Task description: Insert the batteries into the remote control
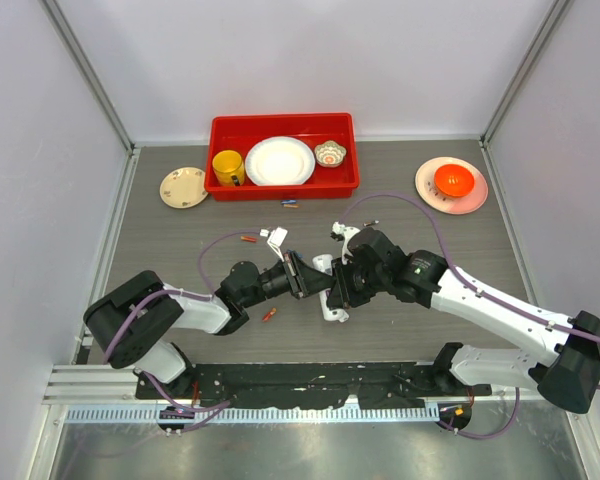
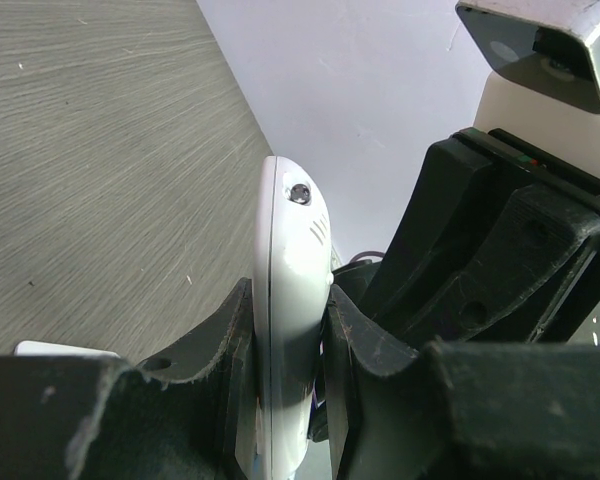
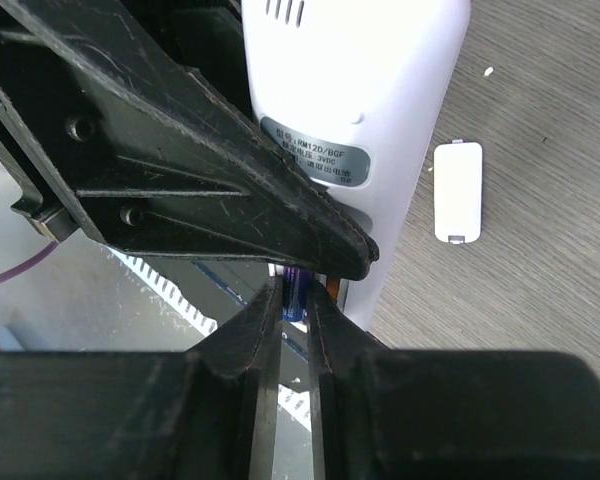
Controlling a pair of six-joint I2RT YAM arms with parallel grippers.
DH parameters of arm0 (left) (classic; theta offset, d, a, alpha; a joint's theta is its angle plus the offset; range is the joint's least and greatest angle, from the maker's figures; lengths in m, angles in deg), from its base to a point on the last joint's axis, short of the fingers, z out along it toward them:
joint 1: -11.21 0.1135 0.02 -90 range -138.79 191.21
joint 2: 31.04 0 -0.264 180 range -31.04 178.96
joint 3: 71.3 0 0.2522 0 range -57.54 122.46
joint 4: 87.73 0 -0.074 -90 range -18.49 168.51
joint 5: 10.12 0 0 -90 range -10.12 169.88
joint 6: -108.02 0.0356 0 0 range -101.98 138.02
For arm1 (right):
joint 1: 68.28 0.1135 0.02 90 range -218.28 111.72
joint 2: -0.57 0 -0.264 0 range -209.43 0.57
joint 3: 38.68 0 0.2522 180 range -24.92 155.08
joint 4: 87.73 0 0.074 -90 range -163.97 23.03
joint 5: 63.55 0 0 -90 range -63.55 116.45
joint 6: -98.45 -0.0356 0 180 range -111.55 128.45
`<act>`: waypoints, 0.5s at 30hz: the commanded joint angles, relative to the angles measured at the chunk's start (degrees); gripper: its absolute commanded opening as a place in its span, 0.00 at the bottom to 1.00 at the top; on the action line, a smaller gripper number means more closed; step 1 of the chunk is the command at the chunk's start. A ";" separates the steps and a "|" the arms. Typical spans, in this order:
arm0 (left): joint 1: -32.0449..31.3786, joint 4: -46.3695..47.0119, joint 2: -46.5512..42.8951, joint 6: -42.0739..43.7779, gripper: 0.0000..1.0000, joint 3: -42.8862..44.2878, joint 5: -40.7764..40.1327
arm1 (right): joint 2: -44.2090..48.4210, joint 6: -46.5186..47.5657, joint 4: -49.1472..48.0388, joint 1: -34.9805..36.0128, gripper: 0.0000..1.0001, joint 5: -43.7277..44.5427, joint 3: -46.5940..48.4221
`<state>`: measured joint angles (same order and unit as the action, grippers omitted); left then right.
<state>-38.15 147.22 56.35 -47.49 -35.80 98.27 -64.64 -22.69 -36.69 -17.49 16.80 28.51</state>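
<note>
The white remote control (image 1: 329, 292) hangs above the table's middle, and my left gripper (image 1: 313, 279) is shut on it. In the left wrist view the remote control (image 2: 292, 250) stands edge-on between the left gripper's (image 2: 290, 305) two pads. My right gripper (image 3: 295, 298) is shut on a blue battery (image 3: 296, 288) at the lower end of the remote control (image 3: 365, 90), under its label. A sliver of an orange battery (image 3: 332, 288) shows beside it. Loose batteries lie on the table: an orange one (image 1: 248, 240), another orange one (image 1: 269, 314) and a pair (image 1: 291, 204).
A small white cover piece (image 3: 457, 190) lies flat on the table beside the remote. A red bin (image 1: 220, 186) at the back holds a yellow mug, a white plate and a bowl. A beige plate (image 1: 184, 187) sits to its left. A pink plate with an orange bowl (image 1: 451, 184) sits at the back right.
</note>
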 commanded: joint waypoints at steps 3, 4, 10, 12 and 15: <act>-2.67 19.89 -1.26 -1.98 0.00 1.64 4.28 | -1.06 0.11 -6.95 -0.60 0.20 2.62 0.27; -2.67 19.89 -1.26 -1.98 0.00 1.64 4.20 | -0.97 0.11 -6.69 -0.60 0.20 2.44 0.27; -2.67 19.89 -0.91 -2.16 0.00 1.29 3.05 | -0.88 0.46 -5.20 -0.60 0.22 2.18 0.80; -2.67 19.89 -0.65 -2.68 0.00 1.38 2.09 | -0.97 0.81 -4.59 -0.60 0.23 2.18 1.32; -2.67 19.89 -0.03 -4.00 0.00 2.08 1.47 | -1.50 1.34 -3.09 -0.60 0.24 2.44 2.29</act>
<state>-38.77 147.24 56.50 -47.67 -35.80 97.82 -64.73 -22.38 -36.25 -17.52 16.30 28.53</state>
